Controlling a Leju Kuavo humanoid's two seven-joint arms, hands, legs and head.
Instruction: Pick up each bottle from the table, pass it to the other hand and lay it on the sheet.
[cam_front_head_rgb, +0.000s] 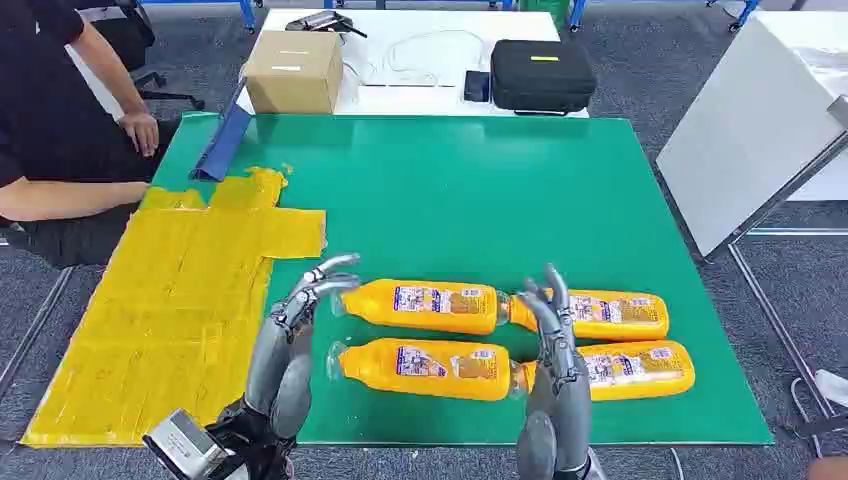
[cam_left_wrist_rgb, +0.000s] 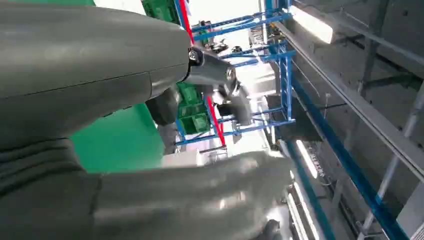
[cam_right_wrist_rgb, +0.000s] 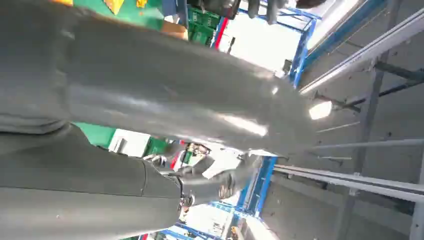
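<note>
Several orange bottles with printed labels lie on their sides in two rows on the green table (cam_front_head_rgb: 450, 190). Of these, the far left bottle (cam_front_head_rgb: 430, 305) and the near left bottle (cam_front_head_rgb: 425, 368) lie between my hands. The far right bottle (cam_front_head_rgb: 605, 315) and near right bottle (cam_front_head_rgb: 630, 368) lie partly behind my right hand (cam_front_head_rgb: 552, 350). That hand is raised, fingers up and apart, holding nothing. My left hand (cam_front_head_rgb: 290, 340) hovers just left of the bottle caps, its fingers spread and empty. The yellow sheet (cam_front_head_rgb: 180, 300) covers the table's left side. Both wrist views look up past the left hand (cam_left_wrist_rgb: 100, 90) and the right hand (cam_right_wrist_rgb: 150, 100).
A person in black sits at the table's left edge (cam_front_head_rgb: 50, 130), one hand by the sheet's far corner. Behind the green table stand a cardboard box (cam_front_head_rgb: 293, 70) and a black case (cam_front_head_rgb: 542, 75). A blue strip (cam_front_head_rgb: 222, 145) lies beside the sheet. A white panel (cam_front_head_rgb: 750, 130) leans at the right.
</note>
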